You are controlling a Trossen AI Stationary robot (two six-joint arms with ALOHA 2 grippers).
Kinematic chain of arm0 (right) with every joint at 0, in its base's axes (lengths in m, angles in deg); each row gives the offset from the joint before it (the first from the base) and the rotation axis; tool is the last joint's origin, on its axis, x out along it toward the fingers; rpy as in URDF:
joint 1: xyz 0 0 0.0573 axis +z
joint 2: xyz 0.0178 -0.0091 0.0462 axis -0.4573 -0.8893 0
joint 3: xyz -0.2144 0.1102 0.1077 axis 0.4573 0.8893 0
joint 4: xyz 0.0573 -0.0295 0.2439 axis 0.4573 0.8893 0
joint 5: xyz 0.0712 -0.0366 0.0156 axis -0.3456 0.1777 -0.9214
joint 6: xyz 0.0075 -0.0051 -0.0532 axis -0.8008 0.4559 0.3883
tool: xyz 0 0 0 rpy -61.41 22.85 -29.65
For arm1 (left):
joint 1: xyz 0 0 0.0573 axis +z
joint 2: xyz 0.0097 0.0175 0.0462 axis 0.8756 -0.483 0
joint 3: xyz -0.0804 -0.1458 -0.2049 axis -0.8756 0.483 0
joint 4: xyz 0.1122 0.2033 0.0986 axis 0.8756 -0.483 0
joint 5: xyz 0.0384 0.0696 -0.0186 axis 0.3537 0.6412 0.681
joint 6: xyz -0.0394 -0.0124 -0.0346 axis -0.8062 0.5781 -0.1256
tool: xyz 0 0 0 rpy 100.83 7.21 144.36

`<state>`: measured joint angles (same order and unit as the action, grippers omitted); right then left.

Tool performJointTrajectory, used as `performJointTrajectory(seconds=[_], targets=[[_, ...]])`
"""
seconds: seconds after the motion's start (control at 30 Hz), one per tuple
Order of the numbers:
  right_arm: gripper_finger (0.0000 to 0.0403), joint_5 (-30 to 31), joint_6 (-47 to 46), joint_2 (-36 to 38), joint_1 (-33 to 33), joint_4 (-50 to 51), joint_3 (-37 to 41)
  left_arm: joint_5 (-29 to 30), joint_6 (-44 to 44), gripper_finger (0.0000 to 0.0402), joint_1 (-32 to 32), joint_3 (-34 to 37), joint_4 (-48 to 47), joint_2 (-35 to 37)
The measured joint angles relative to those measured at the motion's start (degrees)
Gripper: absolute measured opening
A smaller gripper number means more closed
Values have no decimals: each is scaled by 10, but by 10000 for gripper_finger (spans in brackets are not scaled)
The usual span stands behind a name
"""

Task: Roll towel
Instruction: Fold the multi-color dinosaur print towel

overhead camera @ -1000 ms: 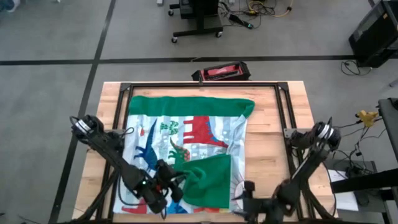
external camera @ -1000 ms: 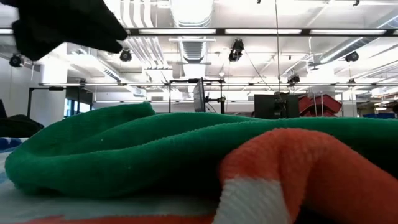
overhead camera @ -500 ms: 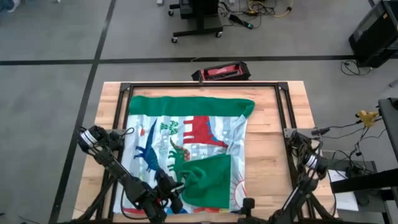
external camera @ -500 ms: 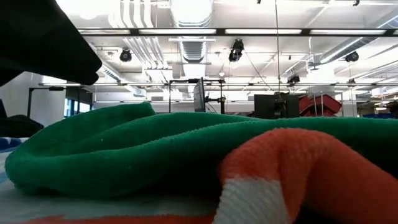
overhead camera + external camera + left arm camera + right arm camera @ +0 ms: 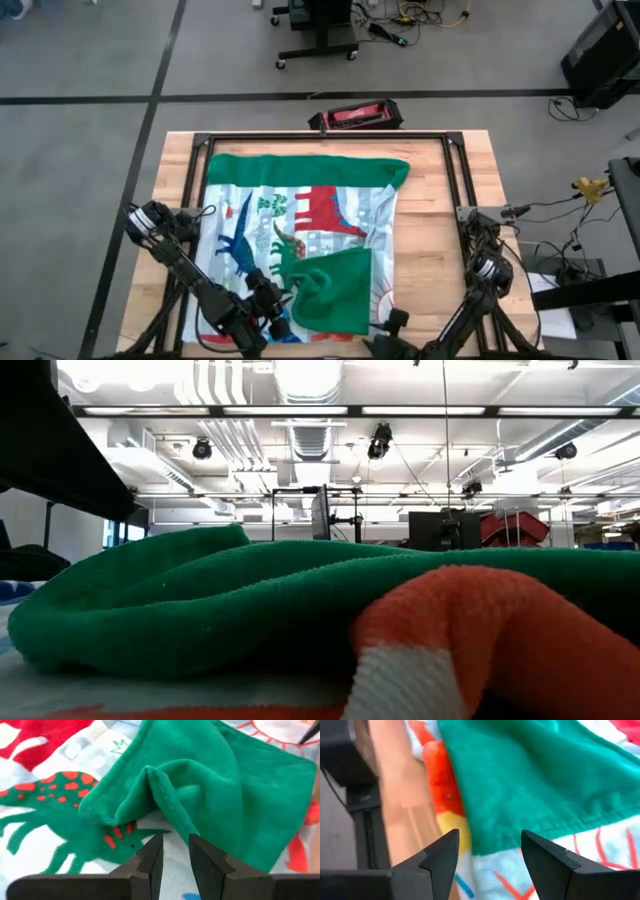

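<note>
The towel [image 5: 300,235] lies spread on the wooden table, its green border along the far edge. Its near right part is folded back over the dinosaur print as a green flap [image 5: 338,290], which spans the low view [image 5: 200,600]. My left gripper [image 5: 175,847] stands just short of the flap's bunched left edge [image 5: 155,785]. Its fingers are a narrow gap apart with nothing between them. My right gripper [image 5: 487,845] is half open over the flap's near right corner [image 5: 520,785], by the table's near edge [image 5: 385,325].
A black metal frame [image 5: 320,138] runs around the towel on the table. A red and black case [image 5: 355,116] sits at the far edge. Bare wood [image 5: 430,240] lies to the right of the towel. Part of a dark arm [image 5: 40,450] shows at the low view's upper left.
My right gripper has come down and turned. My left gripper has sunk a little toward the towel. The towel has stayed as it was.
</note>
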<state>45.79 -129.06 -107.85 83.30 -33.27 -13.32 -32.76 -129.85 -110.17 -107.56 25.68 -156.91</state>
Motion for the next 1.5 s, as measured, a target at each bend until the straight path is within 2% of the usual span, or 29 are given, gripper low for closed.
performJointTrajectory(seconds=[0.1, 0.2, 0.37, 0.53, 0.7, 0.87, 0.97, 1.1, 1.27, 1.37, 1.5], targets=[[199, 4, 38, 0, -4, -22, 0, -3, -1, 77, 0, 0, -4, 0], [199, 12, 37, 0, -3, -16, 0, -3, 0, 78, 0, 0, -6, 0], [199, 15, 68, -2, -4, -27, 0, 1, -1, 77, 0, 5, -50, -2], [199, 20, 82, -13, -11, -20, 15, 55, -38, 77, 8, 31, -68, -5], [199, 21, 79, -12, -32, -9, 23, 36, -30, 77, 30, 55, -76, -4], [199, 4, 48, -7, -36, 24, 23, 14, -11, 77, 51, 60, -71, -4], [199, -18, -3, -7, -35, 72, 24, 0, -8, 77, 52, 61, -69, -4], [199, -39, -73, -7, -25, 132, 24, -7, -8, 77, 50, 61, -68, -4], [198, -42, -102, -5, -7, 162, 11, -7, -15, 77, 49, 61, -64, -5], [198, -50, -112, -5, -2, 171, 16, -8, -16, 77, 49, 72, -43, -5], [185, -48, -172, -4, 8, 209, 17, -20, -16, 77, 48, 97, -2, -6]])
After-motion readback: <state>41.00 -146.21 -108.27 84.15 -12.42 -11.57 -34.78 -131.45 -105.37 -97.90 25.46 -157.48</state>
